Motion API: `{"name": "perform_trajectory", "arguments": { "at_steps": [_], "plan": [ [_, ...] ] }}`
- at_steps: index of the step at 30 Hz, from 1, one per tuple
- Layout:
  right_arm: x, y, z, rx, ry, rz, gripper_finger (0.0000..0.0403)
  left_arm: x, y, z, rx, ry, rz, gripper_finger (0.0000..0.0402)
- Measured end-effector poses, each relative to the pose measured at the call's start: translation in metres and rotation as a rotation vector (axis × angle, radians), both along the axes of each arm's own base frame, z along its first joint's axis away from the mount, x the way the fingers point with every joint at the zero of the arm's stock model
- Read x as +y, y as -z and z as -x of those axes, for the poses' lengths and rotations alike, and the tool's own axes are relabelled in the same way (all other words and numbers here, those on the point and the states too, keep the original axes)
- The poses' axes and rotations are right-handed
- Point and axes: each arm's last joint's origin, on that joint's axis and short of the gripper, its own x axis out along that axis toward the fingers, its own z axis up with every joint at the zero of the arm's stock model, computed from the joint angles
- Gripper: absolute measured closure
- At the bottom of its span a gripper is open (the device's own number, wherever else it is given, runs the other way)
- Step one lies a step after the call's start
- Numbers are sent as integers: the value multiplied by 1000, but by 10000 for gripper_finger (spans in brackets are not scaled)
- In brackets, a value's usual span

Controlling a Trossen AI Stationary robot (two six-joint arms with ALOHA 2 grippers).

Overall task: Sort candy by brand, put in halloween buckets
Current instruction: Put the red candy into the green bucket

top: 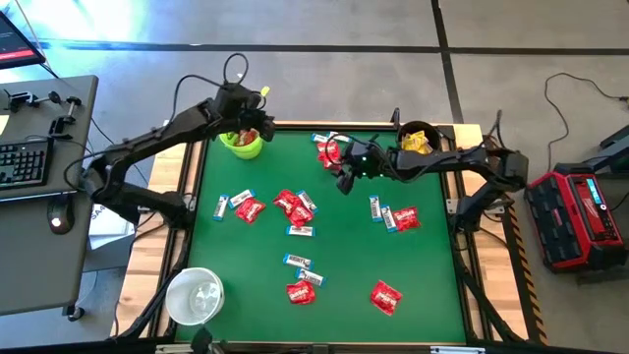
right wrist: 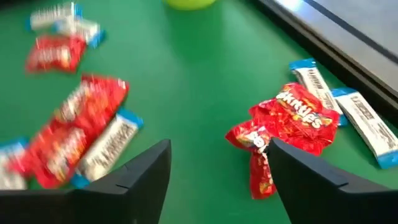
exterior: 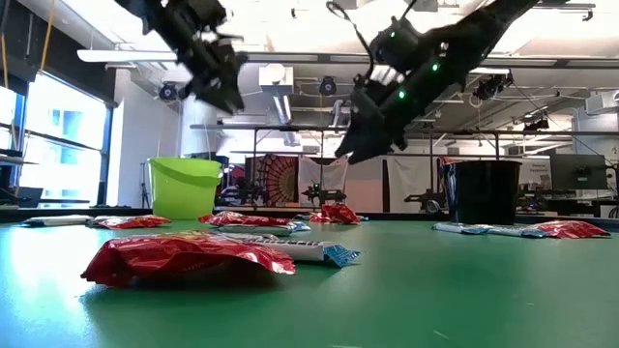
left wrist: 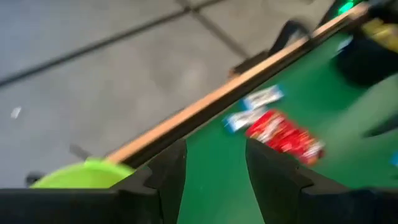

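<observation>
My right gripper [right wrist: 214, 180] spread, empty, above red Skittles packets [right wrist: 292, 127]; crowded white-and-blue bars [right wrist: 364, 124] risk snagging, mis-sorting.

Overhead, table-level and 2 wrist views share the green table [top: 344, 285].

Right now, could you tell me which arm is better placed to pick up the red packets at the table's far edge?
The right. Its open, empty gripper hangs just beside the red packets, which show in its wrist view. The left gripper, also open, sits over the lime green bucket, farther away.
</observation>
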Motion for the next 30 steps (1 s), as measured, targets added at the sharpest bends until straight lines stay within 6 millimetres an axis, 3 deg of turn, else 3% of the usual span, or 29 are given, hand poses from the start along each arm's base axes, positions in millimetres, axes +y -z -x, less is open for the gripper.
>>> {"name": "perform_trajectory", "arguments": {
  "at_steps": [8, 14, 22, 26, 30],
  "plan": [
    [-17, 35, -4, 162, -123, 106, 140, -39, -21, 0, -42, 154, -90, 243],
    [-30, 49, -3, 220, -44, 161, 140, -65, -6, 0, -56, 318, -67, 243],
    [-40, 61, -8, 187, -77, 183, 141, -87, 14, -2, -96, 359, 8, 243],
    [-41, 73, -8, 206, -79, 135, 164, -96, 15, -7, -95, 395, 13, 243],
    [-42, 77, -8, 194, -22, 86, 211, -101, 14, -9, -111, 411, 13, 243]
  ]
}}
